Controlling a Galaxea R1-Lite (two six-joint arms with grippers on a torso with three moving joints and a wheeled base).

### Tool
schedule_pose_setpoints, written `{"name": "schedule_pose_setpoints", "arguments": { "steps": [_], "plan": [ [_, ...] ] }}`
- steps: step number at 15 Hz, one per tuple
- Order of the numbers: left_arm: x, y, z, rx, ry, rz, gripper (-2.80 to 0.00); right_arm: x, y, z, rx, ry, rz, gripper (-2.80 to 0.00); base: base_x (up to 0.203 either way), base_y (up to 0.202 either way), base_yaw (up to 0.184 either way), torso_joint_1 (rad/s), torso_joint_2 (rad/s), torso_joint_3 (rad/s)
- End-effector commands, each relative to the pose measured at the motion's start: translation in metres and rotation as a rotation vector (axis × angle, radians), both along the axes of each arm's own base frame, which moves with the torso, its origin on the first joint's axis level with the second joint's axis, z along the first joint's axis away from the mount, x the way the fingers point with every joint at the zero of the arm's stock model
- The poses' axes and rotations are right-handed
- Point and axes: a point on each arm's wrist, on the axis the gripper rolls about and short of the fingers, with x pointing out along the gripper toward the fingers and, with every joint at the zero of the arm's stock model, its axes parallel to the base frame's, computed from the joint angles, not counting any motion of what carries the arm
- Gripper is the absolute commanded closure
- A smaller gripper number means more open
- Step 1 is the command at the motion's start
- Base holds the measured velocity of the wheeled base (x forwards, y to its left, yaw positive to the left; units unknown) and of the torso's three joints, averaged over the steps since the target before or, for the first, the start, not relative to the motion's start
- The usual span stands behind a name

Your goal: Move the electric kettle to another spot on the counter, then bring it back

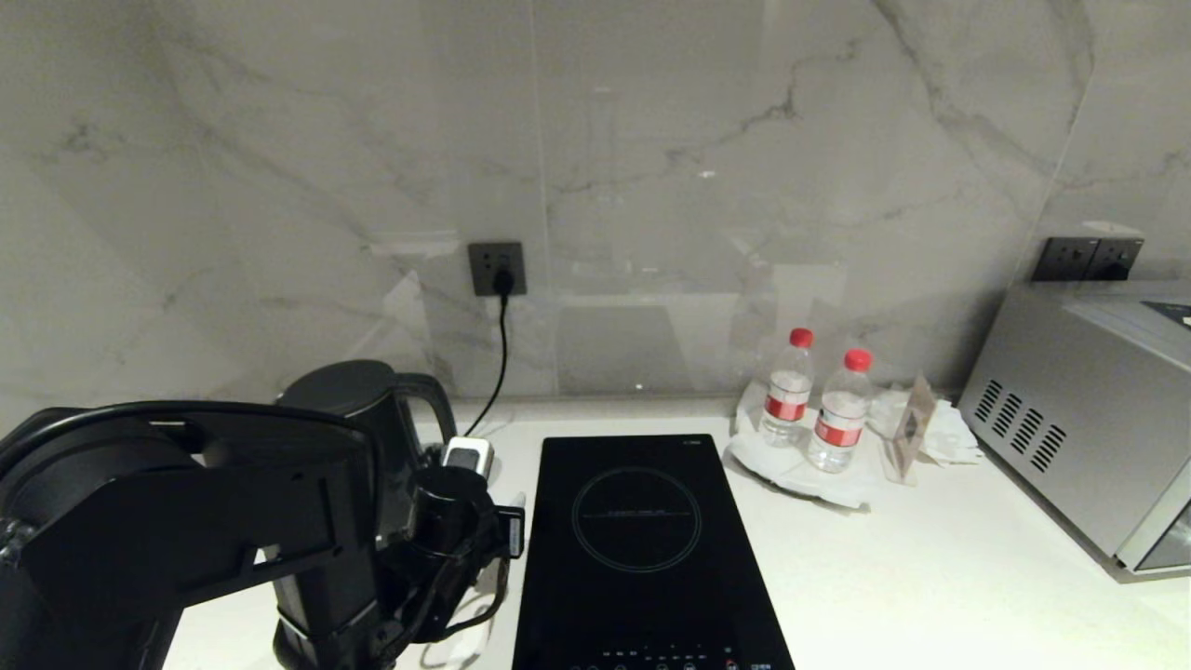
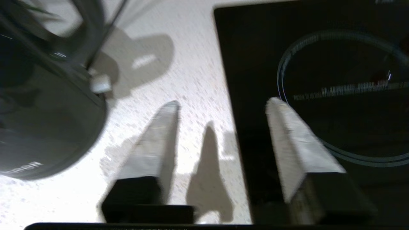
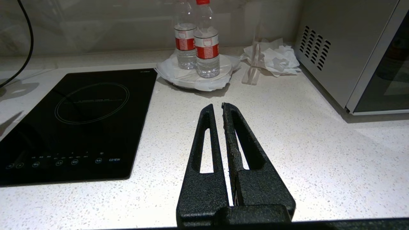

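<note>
Electric kettle (image 1: 358,409) stands upright at the back left of the counter (image 1: 930,577), left of the induction hob (image 1: 642,549), handle turned toward the hob. Its lower body is hidden in the head view behind the left arm (image 1: 186,521). In the left wrist view the kettle (image 2: 41,121) shows as a dark rounded body with white lettering near its bottom, resting on the speckled counter (image 2: 191,80).

Left gripper (image 2: 220,105) hangs just beside the kettle, above the seam between counter and hob (image 2: 319,80). Fingers (image 2: 159,137) stand apart with a clear gap and nothing between them; the kettle is off to one side, untouched.

Right gripper (image 3: 217,110) hovers over bare counter on the far side of the hob, fingers nearly together, only a thin slit between them, holding nothing.

Cord (image 1: 501,354) runs from a wall socket (image 1: 497,268) down behind the kettle. Two water bottles (image 1: 814,400) with red caps sit on a white plate right of the hob; microwave (image 1: 1089,419) at far right.
</note>
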Motion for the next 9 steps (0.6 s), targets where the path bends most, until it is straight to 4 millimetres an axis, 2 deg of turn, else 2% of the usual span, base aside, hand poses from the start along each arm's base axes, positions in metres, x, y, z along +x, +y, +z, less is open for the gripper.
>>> {"name": "schedule_pose_setpoints", "arguments": {
  "steps": [1, 6, 9],
  "plan": [
    [0.003, -0.005, -0.004, 0.009, 0.013, -0.001, 0.0, 0.0, 0.0, 0.0, -0.001, 0.0, 0.0, 0.0, 0.0, 0.0, 0.0, 0.0, 0.0, 0.0],
    [0.041, -0.024, -0.008, 0.081, 0.026, 0.108, 0.0, 0.0, 0.0, 0.0, -0.001, 0.0, 0.001, 0.0, 0.0, 0.0, 0.0, 0.0, 0.0, 0.0],
    [0.047, -0.032, -0.014, 0.117, 0.052, 0.118, 0.0, 0.0, 0.0, 0.0, -0.001, 0.0, 0.001, 0.0, 0.0, 0.0, 0.0, 0.0, 0.0, 0.0]
  ]
}}
